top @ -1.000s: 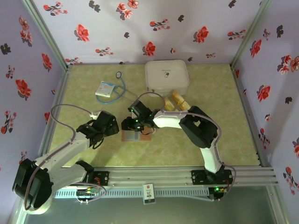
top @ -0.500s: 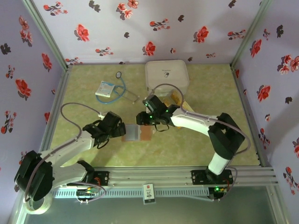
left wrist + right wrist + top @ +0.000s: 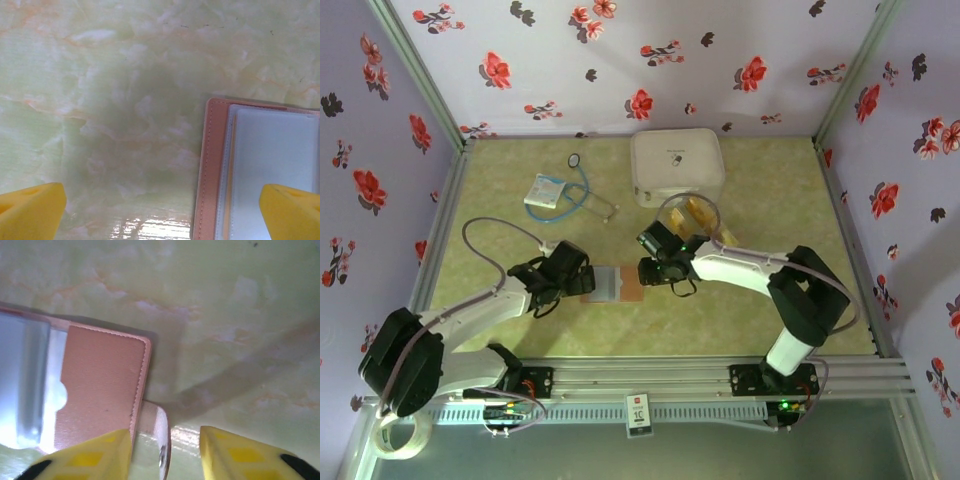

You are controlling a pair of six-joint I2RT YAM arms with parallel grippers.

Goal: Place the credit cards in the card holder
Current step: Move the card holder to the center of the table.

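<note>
Card holder (image 3: 615, 284) lay open. Left end effector (image 3: 160, 212) stood wide open, right end effector (image 3: 165, 452) half open, both empty.

Floral lilac walls (image 3: 550, 60), green marbled table (image 3: 790, 200)

L-wrist view: card holder (image 3: 265, 165) cut by rt/bottom edge; its plastic sleeves partly hidden behind rt jaw (image 3: 740, 262).

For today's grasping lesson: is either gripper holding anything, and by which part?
Nothing is held. The left gripper is open above the table; the right gripper straddles the card holder's tab, ungripped.
</note>
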